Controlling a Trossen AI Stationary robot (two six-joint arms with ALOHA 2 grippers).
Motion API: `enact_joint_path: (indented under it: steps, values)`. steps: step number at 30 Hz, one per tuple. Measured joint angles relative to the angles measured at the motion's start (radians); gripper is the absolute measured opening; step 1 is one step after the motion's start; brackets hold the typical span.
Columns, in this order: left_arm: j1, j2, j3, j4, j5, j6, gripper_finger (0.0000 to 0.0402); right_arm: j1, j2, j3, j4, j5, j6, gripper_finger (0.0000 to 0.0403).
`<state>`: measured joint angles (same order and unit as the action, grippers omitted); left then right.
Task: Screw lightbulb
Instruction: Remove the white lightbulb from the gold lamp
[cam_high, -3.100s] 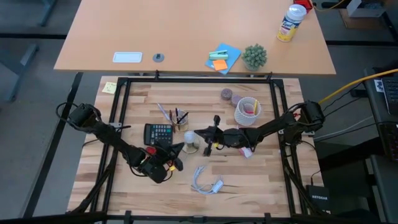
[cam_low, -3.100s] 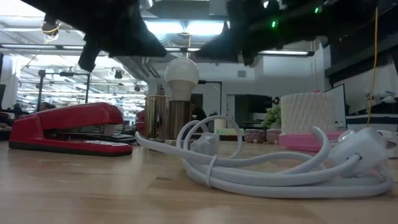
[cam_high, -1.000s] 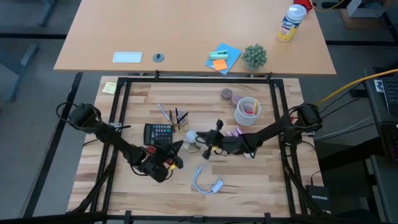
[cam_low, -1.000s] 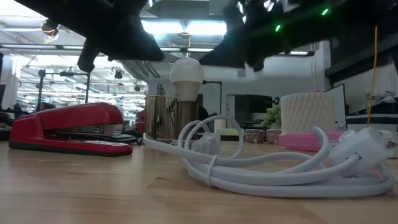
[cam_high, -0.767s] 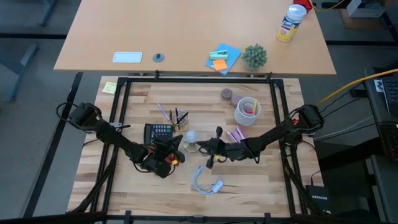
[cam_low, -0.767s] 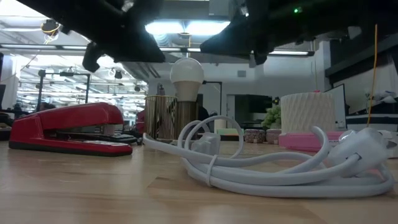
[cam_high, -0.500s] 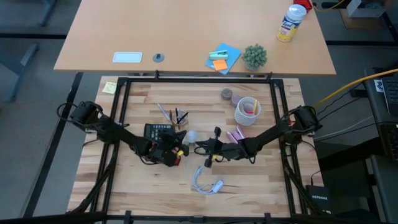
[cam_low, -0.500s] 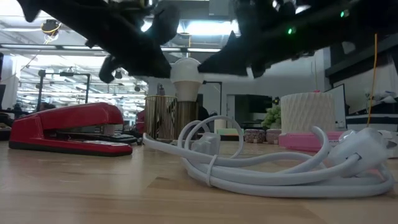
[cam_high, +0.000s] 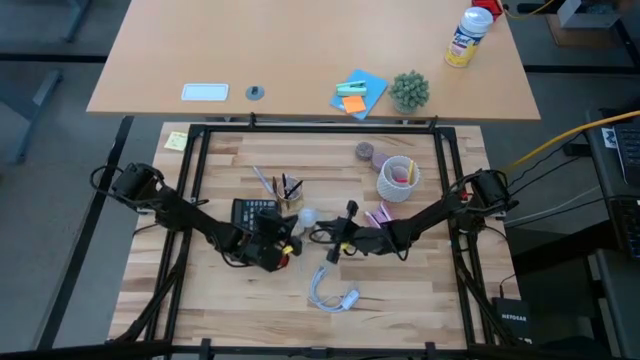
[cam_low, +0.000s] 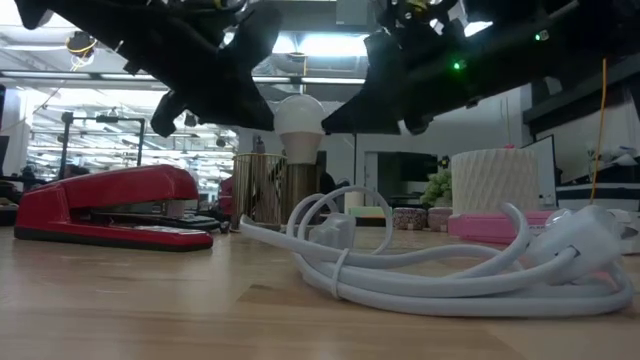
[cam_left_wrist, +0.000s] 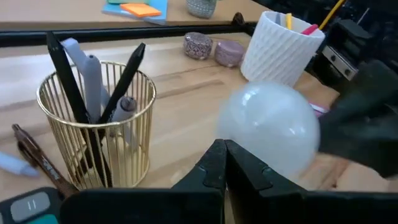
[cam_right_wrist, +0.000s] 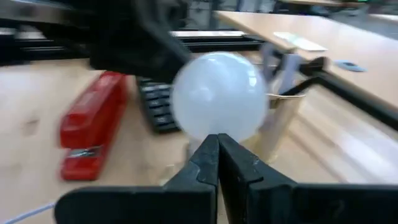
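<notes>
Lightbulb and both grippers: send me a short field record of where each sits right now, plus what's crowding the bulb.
lightbulb: upright mid-table, globe up, between the two grippers
left gripper: beside the bulb on the calculator side, fingers shut
right gripper: on the bulb's other side, fingers shut, not holding the bulb
pen holder: gold wire cup with pens, close behind the bulb
calculator: by the left arm
stapler: red, on the table
cable: white, coiled near the front edge
white cup: beyond the right arm
</notes>
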<state>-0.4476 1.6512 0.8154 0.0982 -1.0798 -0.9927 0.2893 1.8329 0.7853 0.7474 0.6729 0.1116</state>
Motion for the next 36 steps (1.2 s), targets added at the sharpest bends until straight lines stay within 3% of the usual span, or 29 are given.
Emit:
enact_joint_path:
  steps: [3, 6, 17, 25, 36]
  values:
    - [-0.012, 0.0, 0.001, 0.023, 0.044, -0.014, 0.0, -0.005, 0.002, 0.0, -0.003, 0.08, 0.0, 0.0007]
    - [-0.026, 0.0, 0.004, 0.03, 0.065, -0.013, 0.0, -0.011, 0.002, 0.003, 0.012, 0.094, -0.003, 0.0007]
    - [-0.066, 0.0, 0.004, 0.021, 0.031, -0.021, 0.0, -0.022, 0.002, 0.003, 0.008, 0.074, -0.014, 0.0007]
    - [-0.127, 0.0, 0.004, 0.018, -0.219, -0.047, 0.0, -0.002, -0.027, 0.003, 0.004, 0.067, -0.014, 0.0007]
    - [-0.068, 0.0, 0.003, 0.002, -0.249, -0.021, 0.0, 0.078, -0.049, 0.003, 0.001, 0.007, -0.015, 0.0007]
